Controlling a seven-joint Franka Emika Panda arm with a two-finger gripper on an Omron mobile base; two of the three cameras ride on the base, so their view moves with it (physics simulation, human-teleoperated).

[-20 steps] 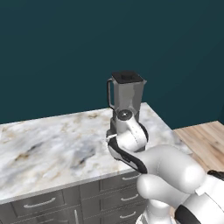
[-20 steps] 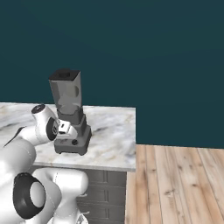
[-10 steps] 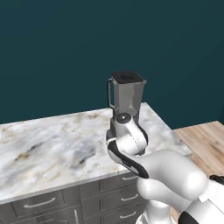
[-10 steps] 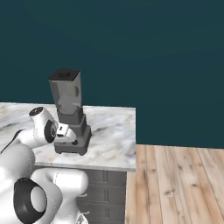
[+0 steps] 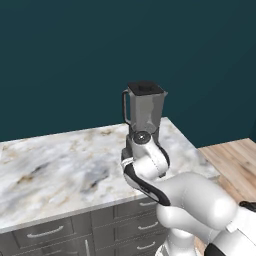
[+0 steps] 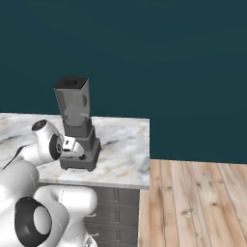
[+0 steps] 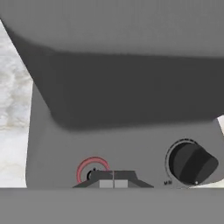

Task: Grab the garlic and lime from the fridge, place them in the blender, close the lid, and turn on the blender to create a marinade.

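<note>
On the counter, grey lidded blender.

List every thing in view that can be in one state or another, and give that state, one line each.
lid: on the jar's rim, closed.
blender: upright on the marble counter, near its right end.
red button: directly in front of the fingertips; whether pressed cannot be told.
knob: pointer towards the lower right.
gripper: shut, holding nothing, tips at the red button.
drawers: closed.

The arm reaches forward and low, its tool shut (fingertips pressed together).
</note>
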